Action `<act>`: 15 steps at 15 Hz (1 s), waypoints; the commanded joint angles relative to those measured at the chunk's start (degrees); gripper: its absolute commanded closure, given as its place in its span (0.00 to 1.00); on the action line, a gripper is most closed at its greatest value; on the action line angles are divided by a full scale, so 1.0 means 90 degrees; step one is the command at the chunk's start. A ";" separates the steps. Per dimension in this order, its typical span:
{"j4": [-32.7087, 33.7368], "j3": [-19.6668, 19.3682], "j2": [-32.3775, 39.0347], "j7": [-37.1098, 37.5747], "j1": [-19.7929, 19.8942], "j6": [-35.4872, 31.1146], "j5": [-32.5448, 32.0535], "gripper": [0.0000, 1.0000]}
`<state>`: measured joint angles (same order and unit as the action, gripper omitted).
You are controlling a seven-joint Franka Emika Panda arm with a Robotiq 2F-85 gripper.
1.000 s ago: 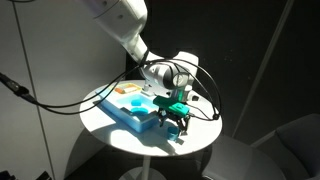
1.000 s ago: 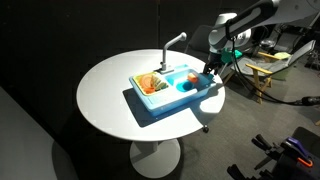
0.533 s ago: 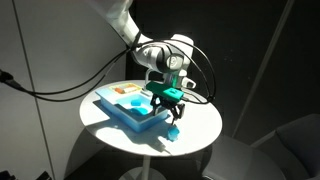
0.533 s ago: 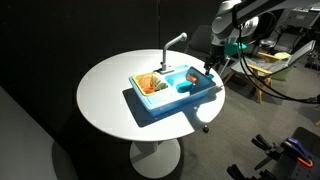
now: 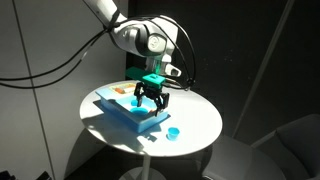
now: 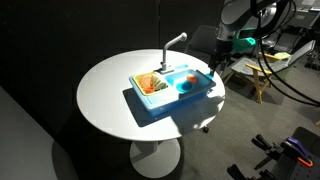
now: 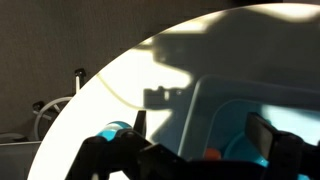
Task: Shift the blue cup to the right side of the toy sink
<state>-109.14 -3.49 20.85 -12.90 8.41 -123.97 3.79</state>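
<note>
Blue and tiny, the cup (image 5: 174, 131) stands on the table (image 5: 200, 115), near right of the toy sink (image 5: 115, 108). The gripper (image 5: 152, 102) hangs above, wide and empty. Placement looks done, so the next move is only to lift clear.

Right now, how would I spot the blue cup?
On the round white table lies a light-blue toy sink. Just off the sink's near corner, alone on bare tabletop, sits the blue cup: tiny, round, brighter blue than the sink.
</note>
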 commanded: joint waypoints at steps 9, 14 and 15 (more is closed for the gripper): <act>-0.2687 0.0190 -0.2353 0.1270 -0.0775 -0.0051 -0.0181 0.00; -0.3164 0.0362 -0.3161 0.1936 -0.0922 0.0219 -0.0209 0.00; -0.3200 0.0389 -0.3316 0.2057 -0.0924 0.0329 -0.0264 0.00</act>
<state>-135.36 -0.62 -3.45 1.64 0.28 -123.35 3.13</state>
